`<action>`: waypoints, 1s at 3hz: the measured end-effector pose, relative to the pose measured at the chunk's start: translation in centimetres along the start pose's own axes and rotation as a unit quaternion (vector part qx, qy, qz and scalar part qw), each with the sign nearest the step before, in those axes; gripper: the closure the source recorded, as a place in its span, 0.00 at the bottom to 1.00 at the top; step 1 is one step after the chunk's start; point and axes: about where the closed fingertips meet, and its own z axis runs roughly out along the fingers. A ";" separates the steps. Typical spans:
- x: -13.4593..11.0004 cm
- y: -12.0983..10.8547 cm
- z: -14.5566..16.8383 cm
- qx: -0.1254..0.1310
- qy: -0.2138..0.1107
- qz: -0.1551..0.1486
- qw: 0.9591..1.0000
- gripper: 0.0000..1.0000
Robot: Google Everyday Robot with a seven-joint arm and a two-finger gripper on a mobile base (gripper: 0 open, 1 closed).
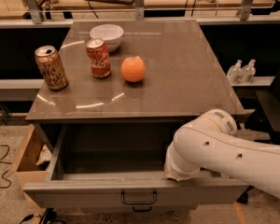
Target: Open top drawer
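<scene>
Grey top drawer (pixel 84 193) stands well out, the gripper (pixel 179 171) tucked behind its front panel, likely for pulling; I cannot tell its grip.

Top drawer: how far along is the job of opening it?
Nearly done: the top drawer stands pulled well out from under the tabletop, grey inside showing. In hand: the arm reaches down over its front edge at the right, and the gripper sits there, at the drawer's front wall. Left: probably little, perhaps only pulling the drawer a little further out.
</scene>
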 end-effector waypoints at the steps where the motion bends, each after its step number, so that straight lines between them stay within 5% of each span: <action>1: 1.4 1.6 0.7 -0.016 0.003 0.007 1.000 1.00; 3: 2.6 2.6 0.6 -0.009 0.000 0.013 1.000 1.00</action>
